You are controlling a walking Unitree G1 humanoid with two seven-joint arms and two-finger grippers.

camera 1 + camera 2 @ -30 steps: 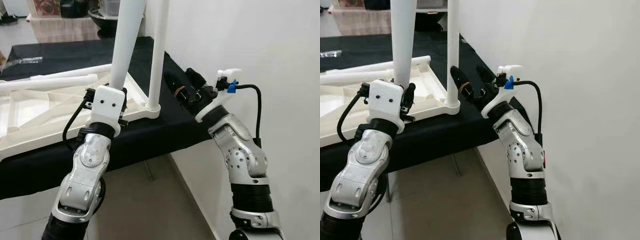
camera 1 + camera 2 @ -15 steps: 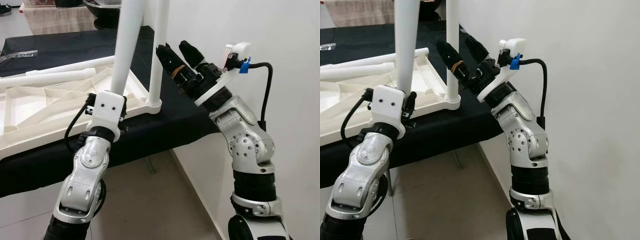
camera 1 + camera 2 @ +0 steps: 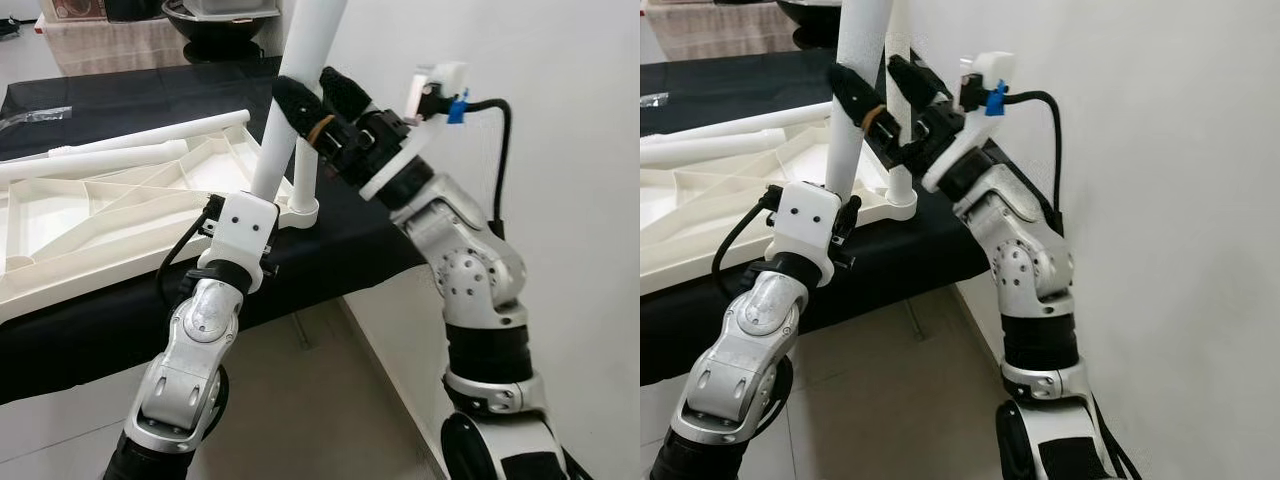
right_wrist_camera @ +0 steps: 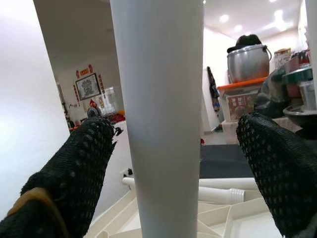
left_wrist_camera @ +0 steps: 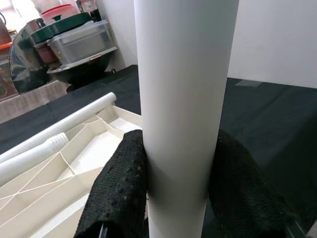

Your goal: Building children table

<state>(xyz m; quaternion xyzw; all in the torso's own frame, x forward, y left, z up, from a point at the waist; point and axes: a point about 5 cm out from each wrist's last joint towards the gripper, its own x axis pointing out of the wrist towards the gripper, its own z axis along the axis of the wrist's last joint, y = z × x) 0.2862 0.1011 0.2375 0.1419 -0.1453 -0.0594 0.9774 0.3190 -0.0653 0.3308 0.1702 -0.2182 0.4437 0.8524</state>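
Observation:
My left gripper (image 5: pixel 178 144) is shut on a white table leg (image 3: pixel 275 160), which leans toward my right. Its black pads (image 5: pixel 119 193) press on both sides of the leg. Higher up the same leg my right gripper (image 3: pixel 318 100) stands open, one finger (image 4: pixel 74 168) on each side with gaps to the leg (image 4: pixel 163 124). A second leg (image 3: pixel 304 180) stands upright in the near corner socket of the upturned white tabletop (image 3: pixel 100 220). Two more legs (image 3: pixel 130 140) lie along its far edge.
The tabletop rests on a table draped in black cloth (image 3: pixel 330 250), whose right end meets a white wall (image 3: pixel 560 120). Boxes and a lidded pot (image 3: pixel 210 15) stand beyond it. Tiled floor (image 3: pixel 320 410) lies below my arms.
My right gripper has risen and swung left from beside the table's corner until it straddles the held leg. The left gripper has shifted right and tilted the leg rightward.

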